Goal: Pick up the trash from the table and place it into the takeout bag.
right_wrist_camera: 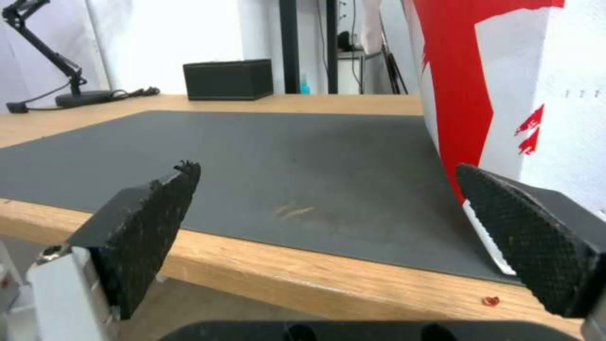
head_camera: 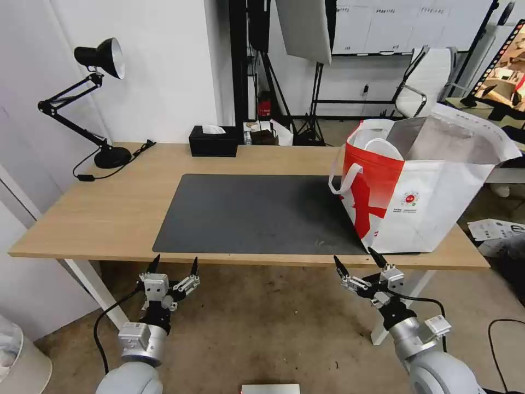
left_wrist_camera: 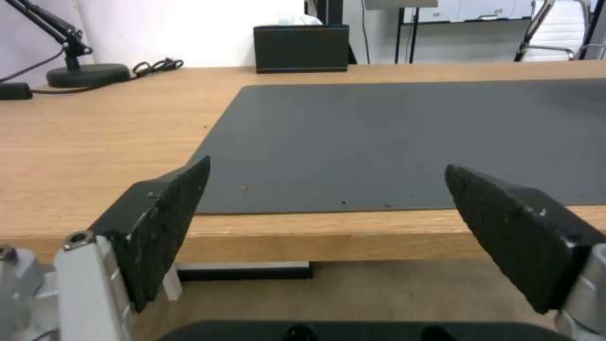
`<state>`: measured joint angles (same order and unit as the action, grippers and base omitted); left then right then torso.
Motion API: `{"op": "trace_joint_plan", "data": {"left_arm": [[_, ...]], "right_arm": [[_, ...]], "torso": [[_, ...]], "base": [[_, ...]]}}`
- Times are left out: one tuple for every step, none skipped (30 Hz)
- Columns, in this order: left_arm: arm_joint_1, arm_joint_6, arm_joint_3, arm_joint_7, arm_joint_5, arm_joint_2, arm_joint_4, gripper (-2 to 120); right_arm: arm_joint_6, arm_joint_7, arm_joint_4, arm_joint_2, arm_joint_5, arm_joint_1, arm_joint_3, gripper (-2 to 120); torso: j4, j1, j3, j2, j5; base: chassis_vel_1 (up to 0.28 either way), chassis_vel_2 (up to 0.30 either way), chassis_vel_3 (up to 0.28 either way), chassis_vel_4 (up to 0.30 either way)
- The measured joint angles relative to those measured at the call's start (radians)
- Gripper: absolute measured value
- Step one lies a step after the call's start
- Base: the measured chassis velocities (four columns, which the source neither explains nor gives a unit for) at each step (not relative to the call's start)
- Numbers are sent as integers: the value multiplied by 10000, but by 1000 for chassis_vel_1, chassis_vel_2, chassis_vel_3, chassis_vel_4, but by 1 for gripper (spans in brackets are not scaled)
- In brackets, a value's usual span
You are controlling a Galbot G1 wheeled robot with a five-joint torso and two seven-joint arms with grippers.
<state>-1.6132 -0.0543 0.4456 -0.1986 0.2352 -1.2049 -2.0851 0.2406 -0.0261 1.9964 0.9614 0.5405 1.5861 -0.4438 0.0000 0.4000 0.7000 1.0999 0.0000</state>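
Head view: takeout bag (head_camera: 421, 186) stands on table (head_camera: 109, 213).

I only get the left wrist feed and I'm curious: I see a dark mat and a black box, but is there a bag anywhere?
Observer: Yes, a red-and-white takeout bag stands at the right end of the mat, mouth open.
Operator: Where's the other arm?
Observer: The right gripper hovers open just short of the near edge of the table, in front of the bag.
Operator: Any trash on the table?
Observer: One tiny red scrap lies near the table's edge beside the bag.
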Motion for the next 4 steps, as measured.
{"op": "trace_joint_plan", "data": {"left_arm": [[1,0,0,0,0,0,0,100],[1,0,0,0,0,0,0,100],[4,4,-2,0,2,4,0,100],[5,5,-3,0,3,4,0,100]], "right_arm": [[0,0,0,0,0,0,0,100],[0,0,0,0,0,0,0,100],[-1,0,0,0,0,0,0,100],[0,0,0,0,0,0,0,100]], "torso": [[0,0,0,0,0],[0,0,0,0,0],[0,0,0,0,0],[0,0,0,0,0]], "base": [[0,0,0,0],[0,0,0,0],[0,0,0,0],[0,0,0,0]]}}
